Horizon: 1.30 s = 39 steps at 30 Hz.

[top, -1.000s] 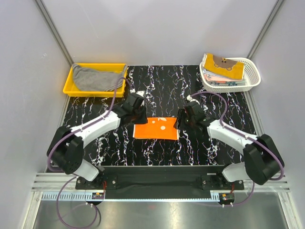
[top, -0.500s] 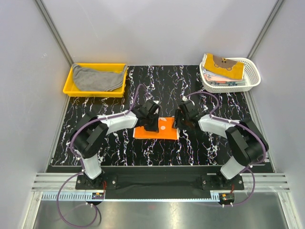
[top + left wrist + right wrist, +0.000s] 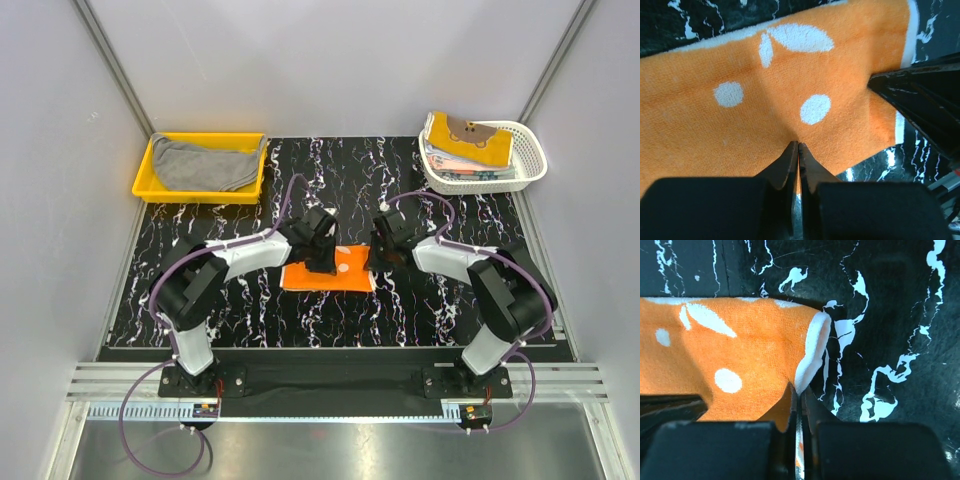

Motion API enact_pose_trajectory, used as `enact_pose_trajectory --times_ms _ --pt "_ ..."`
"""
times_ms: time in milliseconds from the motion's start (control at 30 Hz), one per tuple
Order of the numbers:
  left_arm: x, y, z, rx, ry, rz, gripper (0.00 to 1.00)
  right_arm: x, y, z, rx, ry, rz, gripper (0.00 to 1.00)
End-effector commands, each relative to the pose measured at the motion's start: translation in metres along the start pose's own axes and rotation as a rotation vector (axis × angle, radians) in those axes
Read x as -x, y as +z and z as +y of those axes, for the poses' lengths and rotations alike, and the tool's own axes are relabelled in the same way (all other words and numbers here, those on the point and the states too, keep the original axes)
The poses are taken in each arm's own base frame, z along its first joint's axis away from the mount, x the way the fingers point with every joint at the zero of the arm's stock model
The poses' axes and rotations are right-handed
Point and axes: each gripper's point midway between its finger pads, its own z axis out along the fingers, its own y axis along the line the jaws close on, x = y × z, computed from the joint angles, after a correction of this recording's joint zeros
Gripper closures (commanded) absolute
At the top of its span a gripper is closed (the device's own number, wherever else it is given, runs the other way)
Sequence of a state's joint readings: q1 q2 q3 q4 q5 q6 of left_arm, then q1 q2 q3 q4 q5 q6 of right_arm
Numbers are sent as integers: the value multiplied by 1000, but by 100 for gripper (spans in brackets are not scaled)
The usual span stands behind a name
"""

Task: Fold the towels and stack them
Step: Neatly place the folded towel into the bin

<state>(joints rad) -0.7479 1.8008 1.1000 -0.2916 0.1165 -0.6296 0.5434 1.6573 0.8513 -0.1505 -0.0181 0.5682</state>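
Orange towel [image 3: 350, 277] flat at table [image 3: 420, 310] centre; left gripper [image 3: 798, 146] shut and empty over its middle, right gripper [image 3: 797, 388] clamped on white-bordered edge. Once both grip, lift together, level, fold evenly, no dragging

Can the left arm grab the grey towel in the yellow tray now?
Probably yes, once it opens: the left end effector is shut but holds nothing. The way to the grey cloth towel looks free.
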Motion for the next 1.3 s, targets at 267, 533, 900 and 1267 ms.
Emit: enact_pose_trajectory --times_ms 267,533,900,1267 --pt "103 -169 -68 -125 83 -376 91 61 -35 -19 -242 -219 -105 100" --pt "86 -226 -24 12 131 -473 89 181 -58 -56 -457 -381 -255 100" --pt "56 -240 33 176 181 -506 86 360 -95 -93 -679 -509 -421 100" --pt "55 -237 29 130 219 -500 86 420 -107 -77 -650 -574 -536 100"
